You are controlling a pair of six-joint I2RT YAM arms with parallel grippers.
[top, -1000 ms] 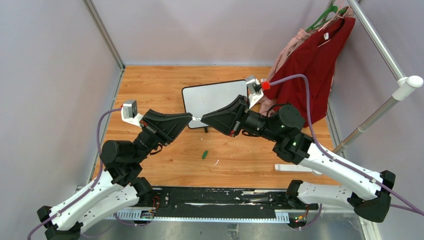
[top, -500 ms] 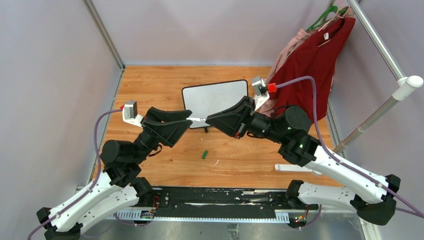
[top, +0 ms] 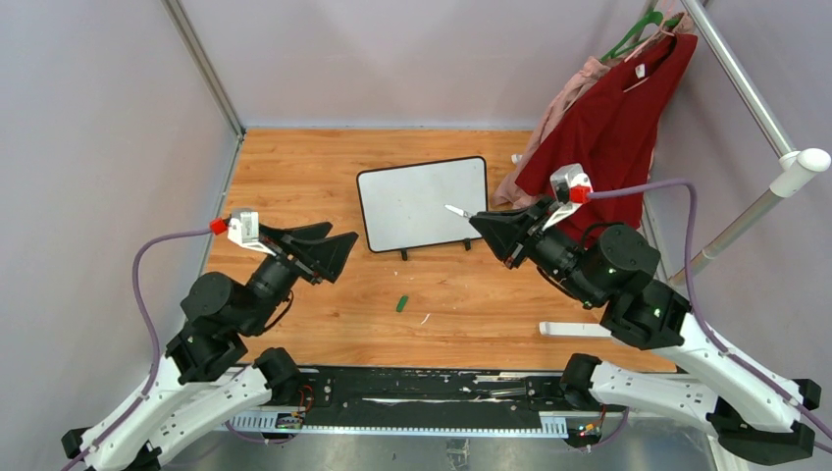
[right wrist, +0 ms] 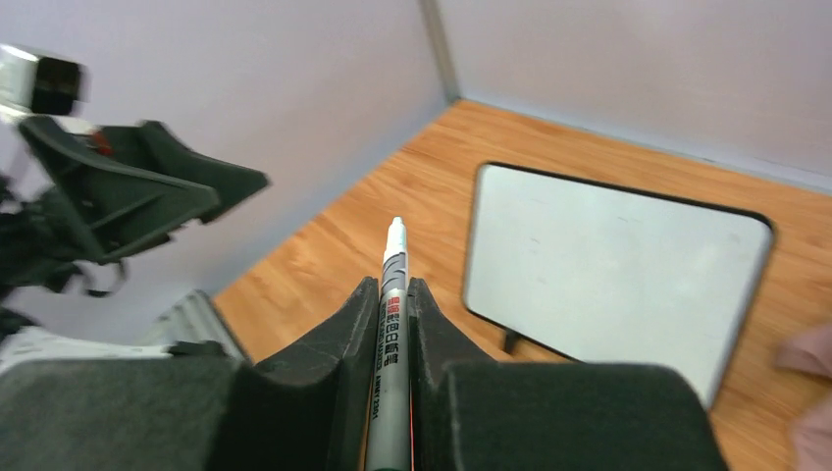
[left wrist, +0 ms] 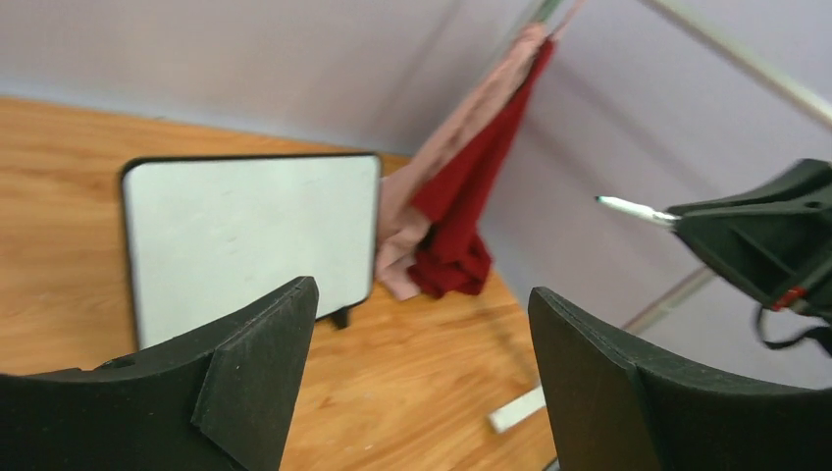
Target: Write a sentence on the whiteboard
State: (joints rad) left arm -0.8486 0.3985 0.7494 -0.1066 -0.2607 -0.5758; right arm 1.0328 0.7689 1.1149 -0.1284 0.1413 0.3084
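The whiteboard [top: 422,201] stands on the wooden table, black-framed on two small feet; its white face [left wrist: 250,235] is blank and the sentence is not in view. My right gripper [top: 478,222] hovers just right of the board's lower right corner, shut on a grey marker [top: 457,211] whose uncapped tip points left. In the right wrist view the marker [right wrist: 392,294] runs up between the right gripper [right wrist: 392,287] fingers toward the board [right wrist: 608,270]. My left gripper [top: 338,235] is open and empty, left of the board, jaws wide apart in the left wrist view [left wrist: 422,294].
A small green cap [top: 401,303] lies on the table in front of the board. A white bar [top: 574,331] lies at the near right. Red and pink garments [top: 608,128] hang from a rack [top: 785,162] at the right, close to the board's edge.
The two grippers met at the marker in front of the board. The left gripper has opened and drawn back left; the right arm has pulled back right with the marker.
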